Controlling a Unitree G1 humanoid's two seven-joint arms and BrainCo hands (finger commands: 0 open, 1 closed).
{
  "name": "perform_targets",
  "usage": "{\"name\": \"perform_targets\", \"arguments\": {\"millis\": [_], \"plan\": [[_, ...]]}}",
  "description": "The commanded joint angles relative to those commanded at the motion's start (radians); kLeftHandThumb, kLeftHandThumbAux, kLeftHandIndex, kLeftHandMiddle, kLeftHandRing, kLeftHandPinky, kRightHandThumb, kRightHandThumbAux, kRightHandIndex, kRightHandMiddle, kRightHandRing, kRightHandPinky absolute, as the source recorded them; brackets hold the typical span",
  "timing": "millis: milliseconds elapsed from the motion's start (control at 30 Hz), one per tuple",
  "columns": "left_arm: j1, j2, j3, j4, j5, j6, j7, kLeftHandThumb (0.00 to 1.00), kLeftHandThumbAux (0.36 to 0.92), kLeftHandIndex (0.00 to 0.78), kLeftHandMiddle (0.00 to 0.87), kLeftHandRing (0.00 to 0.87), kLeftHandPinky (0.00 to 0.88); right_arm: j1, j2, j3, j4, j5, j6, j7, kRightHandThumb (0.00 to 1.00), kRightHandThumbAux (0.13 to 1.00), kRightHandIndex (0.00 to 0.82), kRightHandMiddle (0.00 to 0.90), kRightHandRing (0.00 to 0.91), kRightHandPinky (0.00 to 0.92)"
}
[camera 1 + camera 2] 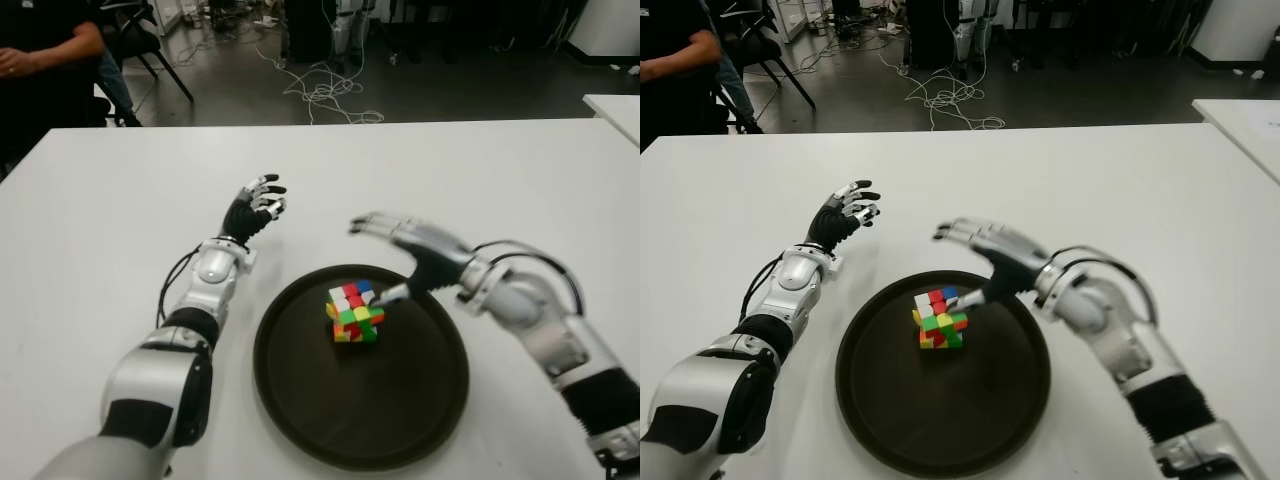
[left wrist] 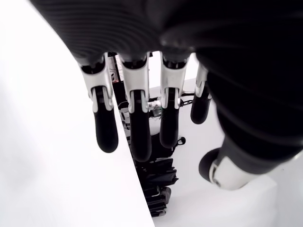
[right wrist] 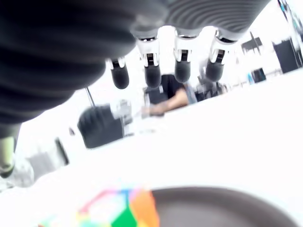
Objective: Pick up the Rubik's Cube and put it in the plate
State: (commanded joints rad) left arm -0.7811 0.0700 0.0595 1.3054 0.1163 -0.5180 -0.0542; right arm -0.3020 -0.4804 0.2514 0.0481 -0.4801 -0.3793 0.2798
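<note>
Observation: the Rubik's Cube (image 1: pixel 355 313) sits inside the plate (image 1: pixel 300 400), on the far half of its floor, clear of the rim. The plate lies on the white table (image 1: pixel 90 220) close to the near edge, roughly midway between the table's side edges.

Right hand (image 1: pixel 400 245): above the plate's far right rim, fingers spread and holding nothing. The thumb tip shows right beside the cube's right face; contact cannot be confirmed. The right wrist view shows extended fingers (image 3: pixel 152 75) with empty space beneath, the cube (image 3: pixel 113 210) below the palm.

Left hand (image 1: pixel 845 218): beside the plate's far left rim, over bare table, fingers loosely extended and empty, confirmed in its own wrist view (image 2: pixel 137 123).

Assessment: placement appears complete; the remaining risk lies in the withdrawal.

Risk 1: the thumb, if it drags sideways when the hand lifts, could tip or slide the cube across the smooth plate floor.

Risk 2: a low retreat could catch the rim with the forearm and shift the plate toward the near edge.

Risk 3: a person (image 1: pixel 40 60) sits beyond the far left corner, well apart; no hazard expected.
</note>
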Motion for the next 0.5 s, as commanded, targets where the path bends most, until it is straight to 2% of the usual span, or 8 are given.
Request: {"name": "perform_targets", "arguments": {"millis": [233,500], "plan": [[-0.003,0.001,0.0,0.002,0.001,0.004,-0.002,0.202,0.667,0.185,0.278,0.326,0.368,0.006,-0.006,-0.03,0.029,-0.043,-0.019,-0.08,0.0,0.408,0.0,0.0,0.0,0.0],[-0.002,-0.001,0.003,0.003,-0.003,0.004,-0.005,0.206,0.678,0.194,0.278,0.33,0.381,-0.002,-0.003,-0.042,0.025,-0.071,0.035,-0.105,0.0,0.404,0.0,0.0,0.0,0.0]]}}
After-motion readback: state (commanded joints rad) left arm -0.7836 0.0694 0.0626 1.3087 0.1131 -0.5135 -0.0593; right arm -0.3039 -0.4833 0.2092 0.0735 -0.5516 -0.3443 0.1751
